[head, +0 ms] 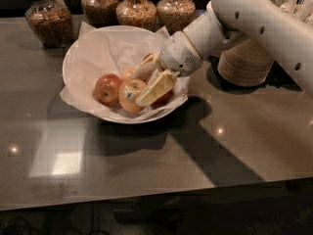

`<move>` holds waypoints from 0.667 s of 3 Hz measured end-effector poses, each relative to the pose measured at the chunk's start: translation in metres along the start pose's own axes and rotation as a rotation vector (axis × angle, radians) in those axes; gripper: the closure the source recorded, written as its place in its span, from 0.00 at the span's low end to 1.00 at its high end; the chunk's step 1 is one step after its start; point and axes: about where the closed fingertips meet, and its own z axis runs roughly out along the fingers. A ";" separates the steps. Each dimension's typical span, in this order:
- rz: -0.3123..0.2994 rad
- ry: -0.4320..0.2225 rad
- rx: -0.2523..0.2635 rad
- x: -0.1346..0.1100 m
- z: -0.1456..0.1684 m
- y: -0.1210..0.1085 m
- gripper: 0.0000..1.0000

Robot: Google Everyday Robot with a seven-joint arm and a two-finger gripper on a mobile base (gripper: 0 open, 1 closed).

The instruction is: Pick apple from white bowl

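apple (128,96) (one of several) in white bowl (66,70), gripper (137,89) low over it, fingers (156,87) closed, seemingly gripping it

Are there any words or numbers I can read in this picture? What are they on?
No text can be read.
Sticker on the yellowish apple: too small to read.
Gripper, in the white bowl beside that apple: no writing shows.
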 end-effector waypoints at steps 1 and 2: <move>0.000 -0.064 0.020 -0.010 -0.023 -0.002 1.00; -0.008 -0.099 0.038 -0.019 -0.042 -0.005 1.00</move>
